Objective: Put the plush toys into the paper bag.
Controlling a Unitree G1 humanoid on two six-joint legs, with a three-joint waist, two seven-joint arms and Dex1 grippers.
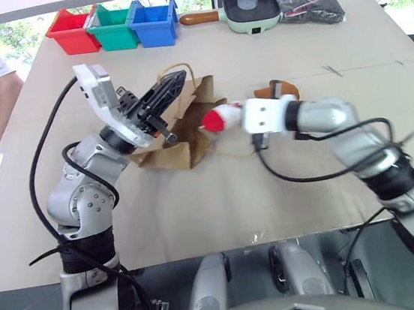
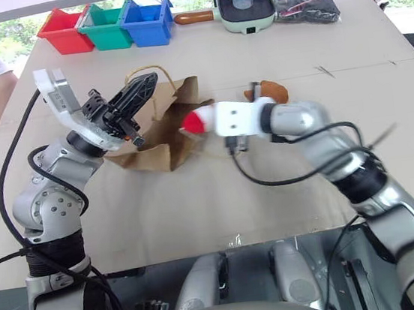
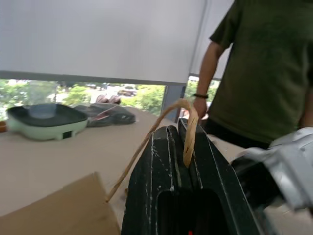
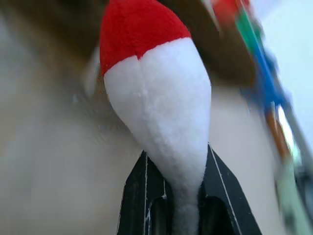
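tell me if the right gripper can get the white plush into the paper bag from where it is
Probably yes: the right gripper holds the white plush toy right at the paper bag, whose handle the left gripper holds up.

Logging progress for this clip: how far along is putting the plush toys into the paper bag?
Nothing visibly bagged yet. In hand: the left tool is shut on a handle of the paper bag, lifting it, and the right tool is shut on the white plush toy, its red end right at the bag's mouth. Left: drop it in, then fetch the orange-brown plush toy lying on the table behind the right arm.
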